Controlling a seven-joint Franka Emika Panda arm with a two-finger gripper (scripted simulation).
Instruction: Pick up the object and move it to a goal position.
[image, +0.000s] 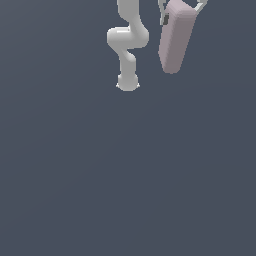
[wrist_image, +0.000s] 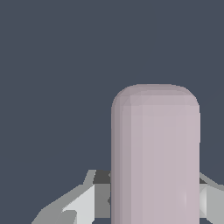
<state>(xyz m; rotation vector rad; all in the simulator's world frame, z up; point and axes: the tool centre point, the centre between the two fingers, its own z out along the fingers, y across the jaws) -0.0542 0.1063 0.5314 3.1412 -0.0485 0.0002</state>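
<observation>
My pincer (image: 180, 4) sits at the very top edge of the exterior view, toward that view's right, and it is clamped on the object (image: 176, 37), a pale pinkish-mauve block with rounded ends. The block hangs from my grip lengthwise, its upper end between my fingers (image: 164, 19) and its lower rounded end pointing downward with a slight lean toward the exterior view's left. It touches nothing except my pincer and is lifted clear of the flat dark grey-blue surface (image: 125, 190) that fills the rest of the scene. My white arm (image: 127, 47) shows just beside the block, on the exterior view's left of it, apart from it. In the wrist view the object (wrist_image: 155, 157) fills much of the picture, its rounded free end pointing away from the camera, with my grey fingers (wrist_image: 83, 199) pressed against both of its long sides.
</observation>
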